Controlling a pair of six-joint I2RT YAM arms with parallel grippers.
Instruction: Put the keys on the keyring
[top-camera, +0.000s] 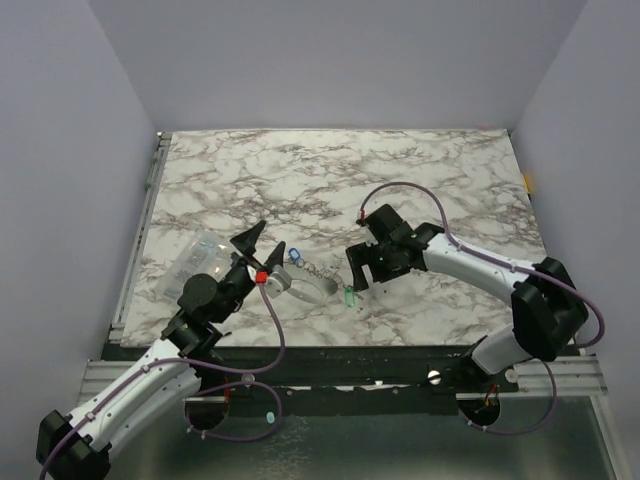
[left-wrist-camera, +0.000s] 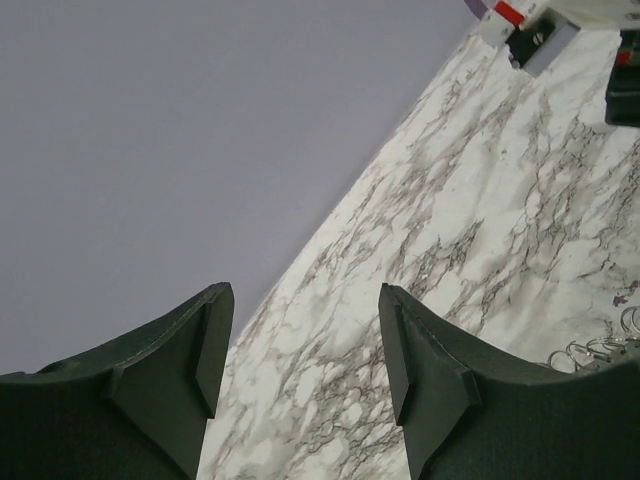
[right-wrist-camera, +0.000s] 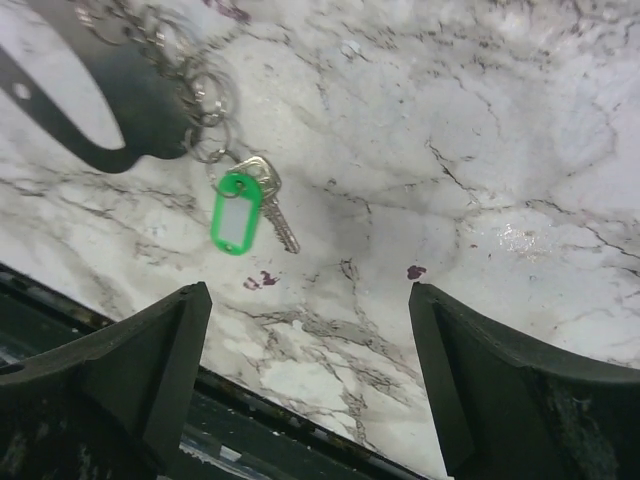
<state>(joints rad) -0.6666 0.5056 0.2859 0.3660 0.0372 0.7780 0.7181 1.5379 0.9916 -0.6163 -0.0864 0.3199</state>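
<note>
My right pincer (right-wrist-camera: 305, 295) stands wide and empty above the tabletop (right-wrist-camera: 480, 130). The green key (right-wrist-camera: 237, 212) lies flat just beyond its fingertips, off to one side, touching the chain (right-wrist-camera: 200, 100). My left pincer (left-wrist-camera: 305, 290) is partly spread, gripping nothing.

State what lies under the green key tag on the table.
The green tag lies flat on the marble table, its edge against a metal key. Whatever the tag itself covers cannot be seen.

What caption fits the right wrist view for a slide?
Right gripper open over the marble table, mint-green key lying at the end of the keyring chain.
</note>
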